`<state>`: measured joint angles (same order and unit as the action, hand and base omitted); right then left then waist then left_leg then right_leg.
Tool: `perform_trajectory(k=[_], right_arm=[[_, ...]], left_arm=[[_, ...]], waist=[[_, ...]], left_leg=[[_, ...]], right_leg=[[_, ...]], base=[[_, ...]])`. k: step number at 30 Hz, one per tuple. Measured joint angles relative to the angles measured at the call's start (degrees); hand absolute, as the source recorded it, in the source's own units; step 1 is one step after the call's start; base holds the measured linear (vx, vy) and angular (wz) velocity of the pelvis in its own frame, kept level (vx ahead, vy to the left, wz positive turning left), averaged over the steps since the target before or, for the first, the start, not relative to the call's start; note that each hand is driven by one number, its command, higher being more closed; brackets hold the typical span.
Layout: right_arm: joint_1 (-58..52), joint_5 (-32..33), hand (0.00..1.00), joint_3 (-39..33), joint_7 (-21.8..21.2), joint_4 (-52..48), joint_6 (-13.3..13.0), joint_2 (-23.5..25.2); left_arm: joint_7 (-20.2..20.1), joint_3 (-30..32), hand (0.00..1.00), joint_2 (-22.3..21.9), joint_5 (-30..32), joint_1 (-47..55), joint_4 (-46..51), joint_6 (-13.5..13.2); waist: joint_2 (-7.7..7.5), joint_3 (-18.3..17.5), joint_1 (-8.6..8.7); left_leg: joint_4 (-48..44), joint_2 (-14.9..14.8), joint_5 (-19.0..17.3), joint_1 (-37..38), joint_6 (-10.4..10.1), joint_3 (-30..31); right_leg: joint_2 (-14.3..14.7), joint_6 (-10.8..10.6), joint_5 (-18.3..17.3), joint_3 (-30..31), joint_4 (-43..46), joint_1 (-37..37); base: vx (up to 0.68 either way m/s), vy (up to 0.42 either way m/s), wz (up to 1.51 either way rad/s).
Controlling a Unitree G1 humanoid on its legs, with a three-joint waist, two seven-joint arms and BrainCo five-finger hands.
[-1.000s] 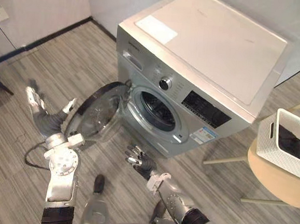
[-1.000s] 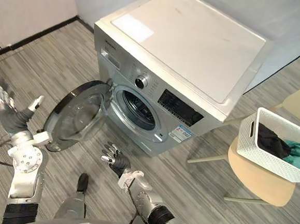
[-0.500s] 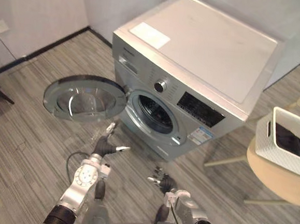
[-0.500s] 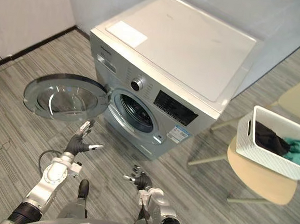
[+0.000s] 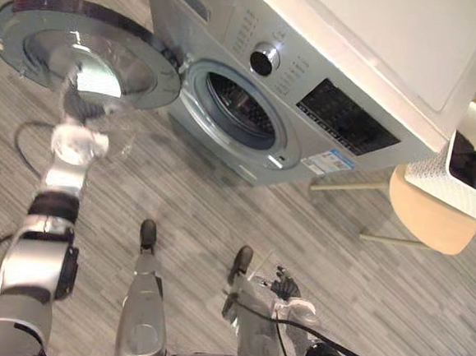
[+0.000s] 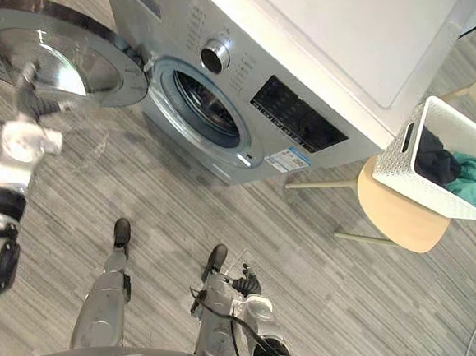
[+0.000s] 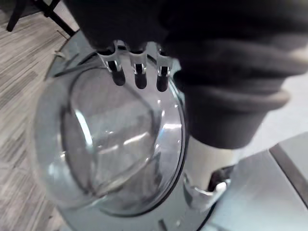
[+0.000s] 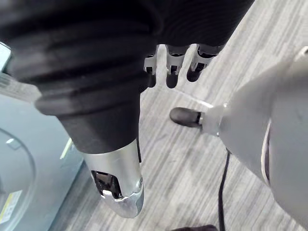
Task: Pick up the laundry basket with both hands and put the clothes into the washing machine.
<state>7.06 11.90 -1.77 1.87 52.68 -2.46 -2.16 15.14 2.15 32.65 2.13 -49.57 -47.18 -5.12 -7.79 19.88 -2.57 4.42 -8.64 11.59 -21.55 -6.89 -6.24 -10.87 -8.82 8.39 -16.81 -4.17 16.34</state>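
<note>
White plastic laundry basket [image 6: 412,163] sits on a pale chair [image 6: 400,214] at about 2 o'clock, well apart from both hands. It holds the clothes: a dark garment [image 6: 435,158] and a teal one [image 6: 470,176]. Basket not yet lifted.

Washing machine [image 5: 345,125] stands at 12 o'clock. Its round glass door [image 5: 91,51] is swung fully out to 10 o'clock, leaving the drum opening [image 5: 239,112] unobstructed.

Left hand [image 7: 139,70] is raised to the door. Its fingers lie straight and side by side, dark tips at the glass, clasping nothing; actual contact cannot be confirmed. Right hand [image 8: 172,67] hangs low at 6 o'clock over the floor, fingers loose and slightly apart, empty.

Assessment: the door stage is still in hand and the approach to the basket has not begun.

Recommendations:
- Draw the left hand away from the door without nudging it back towards the opening.
- Turn towards 2 o'clock and square up to the chair.
- Bring one hand to each short end of the basket and close both grips together, so the lift is level.
- Carry it wide of the open door.
</note>
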Motion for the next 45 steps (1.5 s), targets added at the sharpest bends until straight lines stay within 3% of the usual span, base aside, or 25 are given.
perform_trajectory(k=[12,19,22,25,26,28,30,34,35,37,38,39,40,41,42,45], right_arm=[[0.35,0.07,0.00,8.33,1.31,-7.97,-1.61,2.21],[0.12,0.07,0.00,8.33,1.36,-8.42,-1.58,2.11],[-0.72,-0.98,0.00,8.18,1.76,-8.52,-1.33,2.10],[-2.73,-2.24,0.00,6.90,2.32,-9.07,-1.08,2.04],[-3.39,-3.84,0.00,5.92,2.30,-9.10,-0.77,1.97],[-4.39,-5.87,0.00,4.34,2.36,-9.12,-0.34,1.77],[-5.12,-7.94,0.00,2.41,2.52,-8.75,1.16,1.43],[-5.82,-9.99,0.00,0.63,2.52,-7.71,1.95,1.85],[-5.50,-10.03,0.00,0.09,2.54,-6.14,2.23,1.70],[-4.99,-9.98,0.00,-0.72,2.65,-2.78,2.14,0.99],[-4.51,-9.89,0.00,-0.94,2.80,-1.43,2.38,0.42],[-3.60,-9.76,0.00,-2.10,3.34,0.28,2.75,0.01],[-3.71,-9.48,0.00,-2.65,3.48,0.35,2.74,0.03],[-4.19,-9.43,0.00,-3.49,3.68,0.14,2.64,0.09],[-4.11,-9.35,0.00,-4.36,4.17,-0.15,2.58,-0.20],[-4.79,-9.36,0.00,-6.86,7.11,-5.71,2.65,-2.64]], left_arm=[[3.14,0.90,0.00,2.74,1.52,-13.65,-5.88,3.18],[3.31,2.97,0.00,1.54,2.05,-13.79,-7.53,4.09],[3.51,6.41,0.00,-0.04,2.08,-8.46,-2.63,4.05],[3.75,9.68,0.00,-3.27,2.04,4.51,3.53,3.85],[3.75,12.09,0.00,-5.21,1.97,9.26,3.73,3.74],[3.72,15.40,0.00,-8.68,1.95,14.99,3.12,3.75],[3.66,16.65,0.00,-14.25,2.05,22.29,-1.15,3.90],[3.61,21.90,0.00,-21.40,3.34,31.29,-6.90,5.14],[3.65,23.28,0.00,-23.33,3.77,35.10,-8.55,5.54],[3.57,25.41,0.00,-27.06,3.79,41.55,-10.62,6.44],[3.53,25.54,0.00,-28.49,3.88,43.21,-10.38,6.37],[3.36,23.77,0.00,-29.20,4.92,44.56,-10.25,6.29],[3.33,22.21,0.00,-29.14,4.93,45.35,-10.21,6.19],[3.28,19.74,0.00,-28.90,4.94,46.93,-10.11,5.99],[3.05,19.13,0.00,-29.05,4.86,47.58,-10.12,5.75],[1.89,15.15,0.00,-30.85,4.90,49.36,-10.22,5.29]], waist=[[-1.57,3.94,-0.69],[-1.81,4.56,-0.62],[-1.83,4.56,-0.81],[-1.83,4.54,-2.60],[-1.70,4.49,-2.70],[-1.51,4.31,-2.95],[-1.25,4.10,-2.06],[-1.19,2.89,-0.89],[-1.02,0.94,-0.55],[0.17,-3.15,-0.73],[1.11,-4.58,-0.87],[2.99,-5.09,-0.65],[3.45,-5.58,-0.54],[3.66,-7.18,-0.58],[3.38,-8.32,-0.44],[6.03,-10.41,-0.15]], left_leg=[[-0.02,-0.12,0.61,-3.33,0.37,-0.90],[-0.04,-0.19,0.77,-3.14,0.36,-1.00],[-2.53,-0.64,-0.86,-2.40,0.25,-1.72],[-14.88,-3.93,-9.06,-2.43,-0.34,-4.83],[-20.87,-6.09,-12.84,-2.46,-0.75,-5.46],[-27.28,-9.52,-17.06,-2.45,-1.43,-6.76],[-32.48,-12.77,-20.45,-2.19,-1.69,-8.12],[-33.63,-14.46,-21.26,0.62,-1.59,-11.00],[-33.01,-14.44,-21.26,1.89,-1.59,-12.15],[-30.41,-14.93,-20.85,5.17,-1.26,-15.99],[-28.85,-15.60,-20.18,6.65,-0.92,-17.80],[-27.84,-15.88,-19.35,8.96,-1.55,-18.03],[-27.08,-15.79,-18.93,10.06,-1.99,-18.23],[-25.91,-15.48,-18.15,11.94,-2.73,-19.15],[-24.69,-15.37,-17.19,13.38,-3.44,-19.73],[-17.08,-15.96,-12.76,17.81,-3.04,-22.27]], right_leg=[[0.06,0.36,1.52,0.81,-0.41,3.70],[0.09,0.44,1.67,0.81,-0.41,3.57],[0.18,0.47,1.68,1.63,-0.37,2.26],[1.56,1.14,1.19,5.35,2.00,0.81],[2.93,1.83,0.55,6.49,3.01,-0.07],[5.07,2.66,-0.15,8.43,4.35,-0.55],[7.04,3.79,-1.18,10.15,5.88,-0.62],[7.19,6.05,-1.97,8.28,7.85,-0.94],[7.18,5.63,-0.15,7.32,7.51,-1.06],[7.41,7.65,5.33,5.83,2.63,-2.77],[7.22,8.16,5.47,5.06,1.43,-3.73],[5.35,9.48,-4.32,-0.55,11.58,-4.28],[4.28,9.37,-7.59,-2.20,15.36,-4.35],[2.71,6.95,-10.77,-2.81,18.34,-5.04],[3.03,4.27,-11.03,-2.68,18.44,-5.38],[6.49,4.98,-10.79,-2.28,14.91,-6.46]], base=[[-0.02,0.003,-0.03],[0.00,0.000,0.00],[0.00,-0.010,-0.14],[0.02,-0.036,-0.81],[0.00,-0.058,-0.82],[-0.04,-0.065,-0.91],[-0.07,-0.046,-0.79],[0.00,-0.031,-0.38],[0.04,-0.037,-0.63],[0.04,-0.049,-0.69],[0.02,-0.038,-0.34],[0.00,-0.031,-0.16],[0.00,-0.033,-0.12],[-0.01,-0.108,-0.20],[-0.03,-0.131,-0.21],[-0.06,-0.165,-0.35]])
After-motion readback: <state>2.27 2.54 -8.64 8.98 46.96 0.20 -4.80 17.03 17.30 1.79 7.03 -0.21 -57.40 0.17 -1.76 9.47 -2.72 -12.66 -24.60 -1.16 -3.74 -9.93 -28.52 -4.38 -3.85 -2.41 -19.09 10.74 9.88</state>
